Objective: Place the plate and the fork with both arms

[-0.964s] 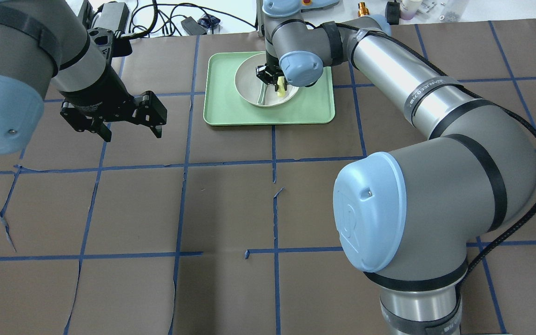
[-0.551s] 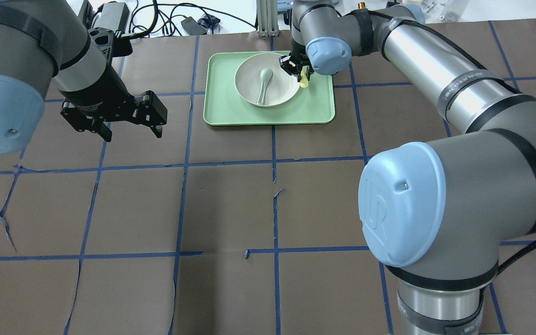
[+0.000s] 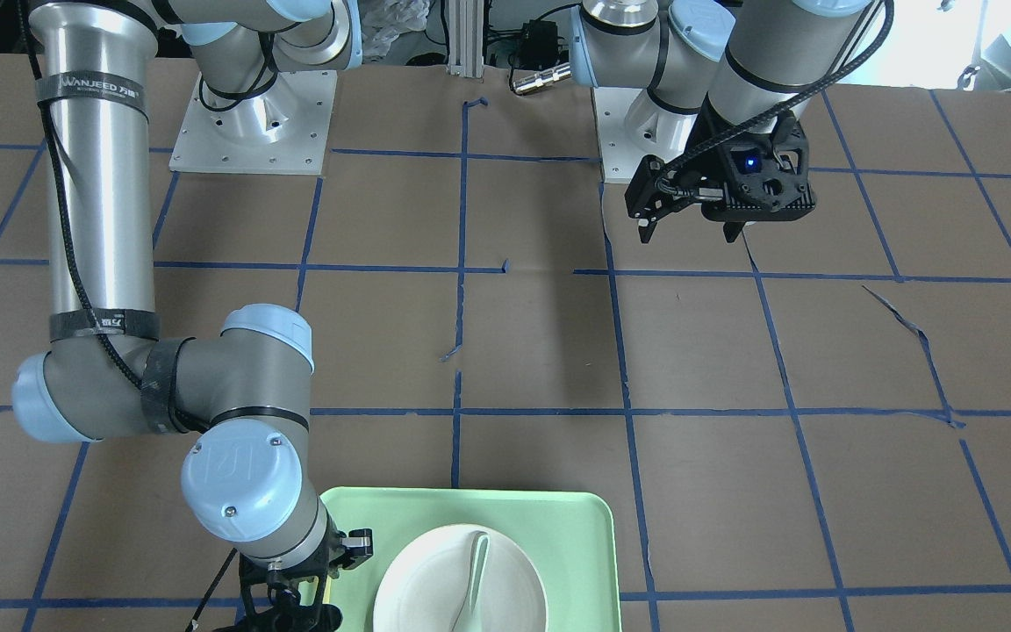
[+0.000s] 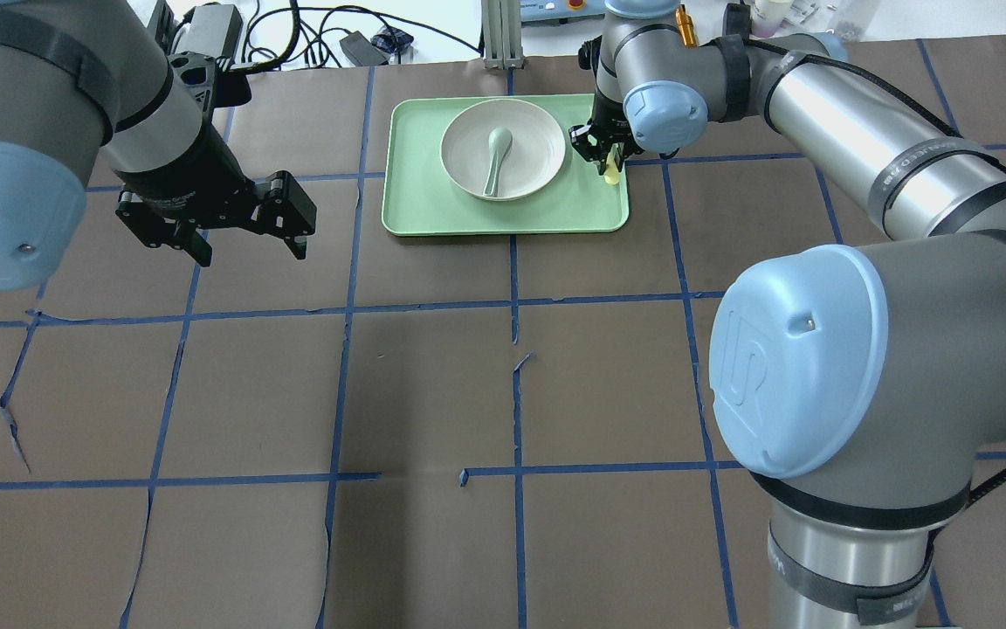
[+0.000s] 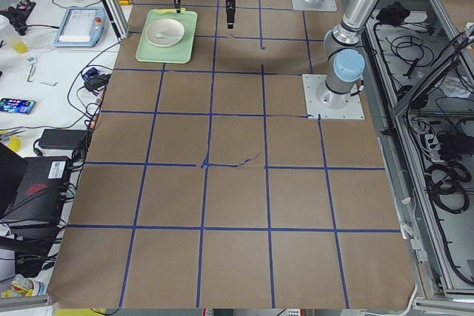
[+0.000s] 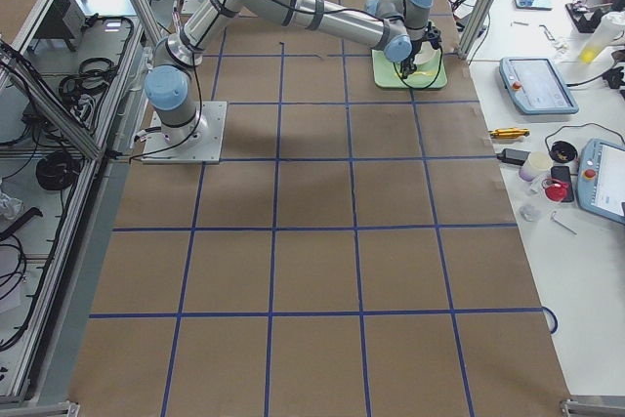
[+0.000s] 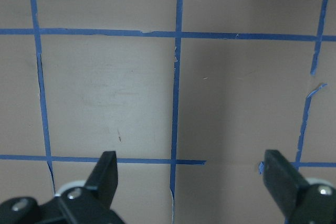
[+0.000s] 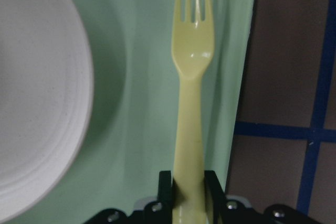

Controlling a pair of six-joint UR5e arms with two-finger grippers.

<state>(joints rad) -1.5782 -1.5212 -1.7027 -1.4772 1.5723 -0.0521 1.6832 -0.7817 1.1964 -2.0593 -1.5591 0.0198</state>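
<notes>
The off-white plate (image 4: 529,166) sits on the mint-green tray (image 4: 416,205) at the table's far middle, with a grey-green spoon (image 4: 494,159) lying in it. My right gripper (image 4: 599,150) is shut on the handle of the pale-yellow fork (image 4: 611,172) and holds it above the tray's right edge, just right of the plate. In the right wrist view the fork (image 8: 192,77) points tines forward over the tray (image 8: 142,103), the plate's rim (image 8: 37,93) at the left. My left gripper (image 4: 247,246) is open and empty, above the table well left of the tray.
Brown paper with blue tape lines covers the table (image 4: 433,384). Cables and small gear (image 4: 354,44) lie beyond the far edge. The left wrist view shows only bare paper between the open fingers (image 7: 107,169).
My right gripper has carried the fork rightwards, from above the plate to over the tray's right edge. The spoon now shows fully. The left arm has not moved.
</notes>
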